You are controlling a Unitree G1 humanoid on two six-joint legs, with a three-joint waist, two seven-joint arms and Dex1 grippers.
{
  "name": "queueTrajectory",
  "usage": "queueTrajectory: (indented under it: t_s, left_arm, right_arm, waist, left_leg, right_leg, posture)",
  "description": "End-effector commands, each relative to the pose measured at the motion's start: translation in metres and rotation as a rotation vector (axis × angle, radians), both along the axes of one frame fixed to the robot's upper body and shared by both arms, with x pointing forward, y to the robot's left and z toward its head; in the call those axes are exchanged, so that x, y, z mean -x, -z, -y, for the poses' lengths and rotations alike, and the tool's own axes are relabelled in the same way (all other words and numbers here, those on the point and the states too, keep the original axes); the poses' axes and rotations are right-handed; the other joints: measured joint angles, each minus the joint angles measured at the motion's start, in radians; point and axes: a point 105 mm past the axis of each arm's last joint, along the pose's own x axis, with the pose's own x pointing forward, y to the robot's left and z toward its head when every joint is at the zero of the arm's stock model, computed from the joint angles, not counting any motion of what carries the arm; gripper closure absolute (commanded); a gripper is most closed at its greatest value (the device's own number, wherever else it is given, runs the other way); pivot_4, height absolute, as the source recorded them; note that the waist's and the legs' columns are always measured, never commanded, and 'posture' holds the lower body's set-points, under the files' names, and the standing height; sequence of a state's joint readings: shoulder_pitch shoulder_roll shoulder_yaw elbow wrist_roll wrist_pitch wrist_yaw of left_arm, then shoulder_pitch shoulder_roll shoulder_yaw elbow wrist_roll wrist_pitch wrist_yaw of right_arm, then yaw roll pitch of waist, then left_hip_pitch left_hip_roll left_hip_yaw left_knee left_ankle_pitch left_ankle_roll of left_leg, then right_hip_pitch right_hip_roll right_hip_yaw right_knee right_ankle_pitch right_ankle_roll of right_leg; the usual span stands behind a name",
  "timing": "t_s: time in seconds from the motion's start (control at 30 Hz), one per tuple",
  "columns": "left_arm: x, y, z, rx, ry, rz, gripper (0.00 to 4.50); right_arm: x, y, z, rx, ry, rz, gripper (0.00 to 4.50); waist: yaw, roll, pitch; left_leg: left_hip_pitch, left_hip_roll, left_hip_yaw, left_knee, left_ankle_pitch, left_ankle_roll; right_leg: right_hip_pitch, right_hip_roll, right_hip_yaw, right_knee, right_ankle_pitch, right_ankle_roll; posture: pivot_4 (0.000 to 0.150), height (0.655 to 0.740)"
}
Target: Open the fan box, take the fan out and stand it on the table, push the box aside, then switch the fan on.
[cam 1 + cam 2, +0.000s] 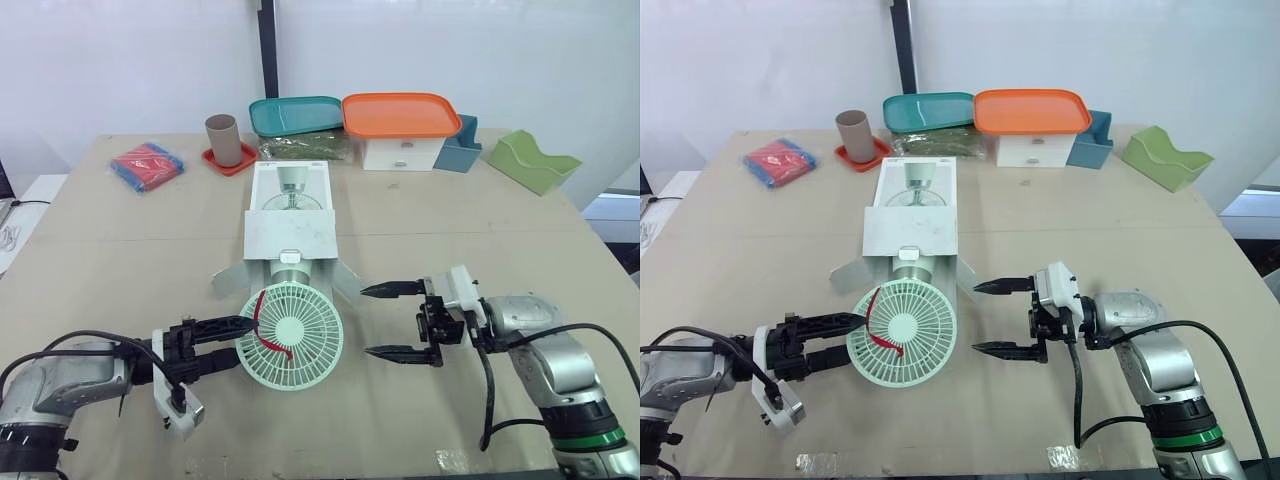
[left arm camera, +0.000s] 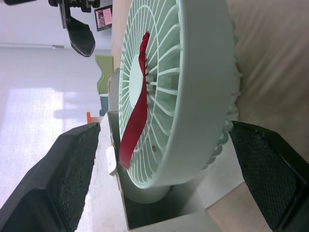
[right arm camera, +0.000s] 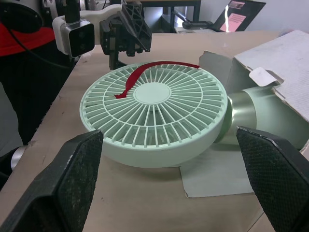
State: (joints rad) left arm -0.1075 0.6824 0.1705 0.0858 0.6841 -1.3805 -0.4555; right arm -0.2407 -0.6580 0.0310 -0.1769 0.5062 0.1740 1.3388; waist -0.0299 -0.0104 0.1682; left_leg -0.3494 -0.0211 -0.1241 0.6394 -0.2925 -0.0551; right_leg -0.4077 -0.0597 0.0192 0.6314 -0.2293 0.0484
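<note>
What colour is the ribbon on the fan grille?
The thin fabric ribbon is red; right wrist view shows it best.

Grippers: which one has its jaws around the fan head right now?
The left gripper: its open jaws straddle the rim of the fan. The right gripper stands open beside it, apart.

— What's on your table, counted?
— You've got one fan (image 1: pixel 298 338) and one fan box (image 1: pixel 290 236). Two trays: a teal tray (image 1: pixel 296 114) and an orange tray (image 1: pixel 400 114).
— Smaller bits?
— One brown cup (image 1: pixel 224 139), one red saucer (image 1: pixel 241 163), one red-and-blue packet (image 1: pixel 146 166), one green holder (image 1: pixel 532 160), one blue bin (image 1: pixel 462 146), one white drawer unit (image 1: pixel 402 153). Your grippers make two: left gripper (image 1: pixel 247 341), right gripper (image 1: pixel 364 321).
</note>
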Motion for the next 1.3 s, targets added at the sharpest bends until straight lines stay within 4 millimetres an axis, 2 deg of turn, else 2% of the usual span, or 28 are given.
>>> queueTrajectory:
  t_s: [0.03, 0.2, 0.33, 0.53, 0.67, 0.9, 1.0, 1.07, 1.1, 1.13, 1.17, 1.3]
  left_arm:
    - [0.004, 0.005, -0.001, -0.031, 0.037, 0.021, 0.00]
    - [0.003, 0.008, 0.001, -0.038, 0.047, 0.046, 0.00]
    - [0.001, 0.008, 0.010, -0.016, 0.064, 0.073, 0.00]
    - [-0.013, 0.002, 0.021, 0.020, 0.055, 0.132, 0.00]
    - [-0.013, 0.006, 0.024, 0.025, 0.063, 0.126, 0.00]
    - [-0.010, 0.009, 0.025, 0.027, 0.088, 0.127, 0.00]
    - [-0.010, 0.012, 0.024, 0.027, 0.083, 0.127, 0.68]
    - [-0.010, 0.012, 0.026, 0.036, 0.085, 0.133, 1.39]
    - [-0.011, 0.012, 0.026, 0.039, 0.086, 0.136, 1.89]
    - [-0.010, 0.013, 0.027, 0.041, 0.087, 0.136, 1.99]
    - [-0.010, 0.014, 0.027, 0.040, 0.087, 0.133, 2.48]
    - [-0.010, 0.020, 0.025, 0.037, 0.079, 0.128, 2.54]
  right_arm:
    - [0.003, -0.011, -0.003, 0.002, -0.016, 0.056, 0.04]
    - [0.002, -0.011, -0.005, -0.004, 0.000, 0.061, 0.04]
    - [0.002, -0.012, -0.007, -0.005, -0.001, 0.060, 0.04]
    - [0.000, -0.013, -0.007, -0.002, 0.003, 0.065, 0.04]
    - [0.000, -0.018, -0.010, -0.044, 0.002, 0.036, 0.04]
    - [0.001, -0.016, -0.006, -0.023, -0.006, 0.023, 0.04]
    - [0.001, -0.015, -0.007, -0.021, -0.005, 0.024, 0.00]
    - [0.001, -0.015, -0.007, -0.021, -0.005, 0.024, 0.00]
    - [0.001, -0.015, -0.007, -0.021, -0.005, 0.024, 0.00]
    - [0.001, -0.015, -0.007, -0.019, -0.005, 0.025, 0.00]
    - [0.001, -0.014, -0.007, -0.017, -0.005, 0.025, 0.00]
    - [0.001, -0.014, -0.007, -0.013, -0.004, 0.027, 0.00]
  waist:
    - [0.000, 0.000, 0.000]
    - [0.001, 0.000, 0.000]
    - [0.004, 0.000, 0.000]
    - [0.006, 0.000, -0.001]
    - [0.006, 0.000, -0.001]
    - [0.006, 0.000, -0.001]
    - [0.006, 0.000, -0.001]
    - [0.006, 0.000, -0.001]
    - [0.006, 0.000, -0.001]
    - [0.006, -0.001, -0.001]
    - [0.006, -0.001, -0.001]
    - [0.006, -0.001, -0.001]
  left_leg:
    - [0.000, 0.000, 0.000, 0.000, 0.000, 0.000]
    - [0.000, 0.000, 0.000, 0.000, 0.000, 0.000]
    - [0.000, 0.000, 0.000, 0.001, 0.000, 0.000]
    - [0.000, 0.000, 0.000, 0.002, 0.000, 0.000]
    - [0.000, 0.000, 0.000, 0.003, 0.000, 0.000]
    - [0.000, 0.000, 0.000, 0.003, 0.000, 0.000]
    - [0.000, 0.000, 0.000, 0.004, 0.000, 0.000]
    - [0.000, -0.001, 0.000, 0.004, 0.000, 0.000]
    - [0.000, -0.001, 0.000, 0.004, 0.000, 0.000]
    - [0.000, -0.001, 0.000, 0.004, 0.000, 0.000]
    - [0.000, -0.001, 0.000, 0.004, 0.000, 0.000]
    - [0.000, -0.001, 0.000, 0.006, 0.000, 0.000]
  right_leg:
    - [0.000, 0.000, 0.000, 0.000, 0.000, 0.000]
    - [0.000, 0.000, 0.000, 0.000, 0.000, 0.000]
    - [0.000, 0.000, 0.000, 0.001, 0.000, 0.000]
    - [0.000, 0.000, 0.000, 0.002, 0.001, 0.000]
    - [0.000, 0.000, 0.000, 0.003, 0.001, 0.000]
    - [0.000, 0.000, 0.000, 0.004, 0.001, 0.000]
    - [0.000, 0.000, 0.000, 0.004, 0.001, 0.000]
    - [0.000, 0.000, 0.000, 0.004, 0.001, 0.000]
    - [0.000, 0.000, 0.001, 0.004, 0.001, 0.000]
    - [0.000, 0.000, 0.001, 0.005, 0.001, 0.000]
    - [0.000, 0.000, 0.001, 0.005, 0.001, 0.000]
    - [0.000, 0.000, 0.001, 0.007, 0.001, 0.000]
  posture:
    - [0.150, 0.7400]
    - [0.150, 0.7400]
    - [0.150, 0.7400]
    - [0.150, 0.7400]
    - [0.150, 0.7400]
    - [0.150, 0.7400]
    - [0.150, 0.7400]
    - [0.150, 0.7400]
    - [0.150, 0.7400]
    - [0.150, 0.7400]
    - [0.150, 0.7400]
    - [0.150, 0.7400]
